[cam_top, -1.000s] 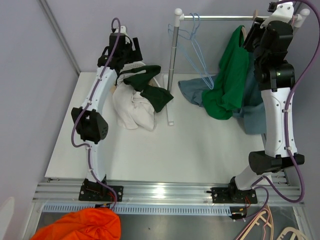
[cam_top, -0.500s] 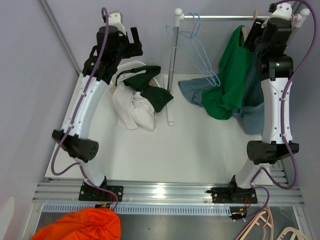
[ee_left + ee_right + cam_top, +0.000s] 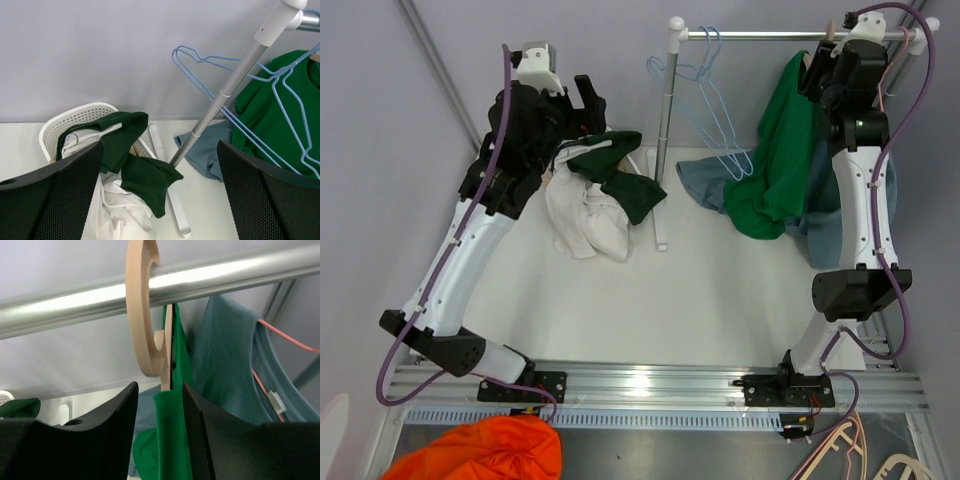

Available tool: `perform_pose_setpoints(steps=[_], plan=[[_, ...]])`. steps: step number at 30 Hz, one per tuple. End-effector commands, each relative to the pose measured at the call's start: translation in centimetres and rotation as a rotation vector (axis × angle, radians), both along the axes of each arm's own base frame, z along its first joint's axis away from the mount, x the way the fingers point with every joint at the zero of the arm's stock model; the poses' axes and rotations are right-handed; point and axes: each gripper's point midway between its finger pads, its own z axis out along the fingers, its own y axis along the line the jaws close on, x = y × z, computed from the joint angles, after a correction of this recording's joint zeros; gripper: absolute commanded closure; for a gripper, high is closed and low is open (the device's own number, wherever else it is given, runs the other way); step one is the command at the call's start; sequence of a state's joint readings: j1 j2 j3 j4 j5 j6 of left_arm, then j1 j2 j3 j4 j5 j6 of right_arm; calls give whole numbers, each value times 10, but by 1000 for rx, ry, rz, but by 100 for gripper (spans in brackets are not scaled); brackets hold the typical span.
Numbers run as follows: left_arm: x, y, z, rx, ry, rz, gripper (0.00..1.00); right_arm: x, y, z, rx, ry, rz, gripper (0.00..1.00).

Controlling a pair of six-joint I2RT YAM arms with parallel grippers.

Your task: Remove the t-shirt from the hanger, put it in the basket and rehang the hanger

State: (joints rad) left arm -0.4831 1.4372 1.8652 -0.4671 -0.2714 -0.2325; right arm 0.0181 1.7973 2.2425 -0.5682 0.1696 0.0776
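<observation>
A green t-shirt (image 3: pixel 780 160) hangs from a wooden hanger (image 3: pixel 831 27) on the metal rail (image 3: pixel 760 35) at the back right. My right gripper (image 3: pixel 815 72) is up at the rail. In the right wrist view the right gripper (image 3: pixel 159 387) is open, with its fingers on either side of the hanger's neck (image 3: pixel 167 360) and the green t-shirt's (image 3: pixel 175 435) top edge. The hanger's hook (image 3: pixel 142 315) sits over the rail (image 3: pixel 225 275). My left gripper (image 3: pixel 586 100) is raised above the basket, wide open and empty; it also shows in the left wrist view (image 3: pixel 160 200).
A white basket (image 3: pixel 75 117) holds dark green (image 3: pixel 615 170) and white clothes (image 3: pixel 582 215). Blue wire hangers (image 3: pixel 715 100) hang on the rail by its post (image 3: pixel 665 130). A grey-blue shirt (image 3: pixel 705 185) lies on the table. A teal shirt (image 3: pixel 225 365) hangs on a pink hanger.
My left arm has lifted up and back from the basket, its gripper open. My right gripper has come down a little at the hanger.
</observation>
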Motion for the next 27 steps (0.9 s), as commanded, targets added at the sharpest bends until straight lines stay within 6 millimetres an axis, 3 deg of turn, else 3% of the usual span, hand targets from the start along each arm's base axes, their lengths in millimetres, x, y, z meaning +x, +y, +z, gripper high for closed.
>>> perform_pose_setpoints(steps=[1, 2, 7, 12, 15, 17, 20, 27], plan=[[11, -12, 7, 14, -54, -11, 1, 18, 3, 18, -3, -107, 29, 56], [18, -18, -3, 29, -32, -18, 1, 23, 3, 14, -6, -103, 26, 57], [25, -32, -12, 66, -30, -34, 1, 36, 3, 11, -23, -128, 30, 61], [23, -36, -7, 71, -72, -45, 1, 46, 4, 8, -36, -142, 31, 66], [24, -34, -9, 81, -74, -38, 1, 49, 5, 8, -48, -150, 37, 95], [23, -34, -9, 79, -75, -38, 1, 49, 8, 10, -51, -155, 45, 100], [18, -34, -5, 69, -87, -49, 1, 44, 14, 23, -68, -181, 58, 100], [2, -37, 4, 59, -126, -76, 1, 22, 32, 72, -65, -273, 129, 100]])
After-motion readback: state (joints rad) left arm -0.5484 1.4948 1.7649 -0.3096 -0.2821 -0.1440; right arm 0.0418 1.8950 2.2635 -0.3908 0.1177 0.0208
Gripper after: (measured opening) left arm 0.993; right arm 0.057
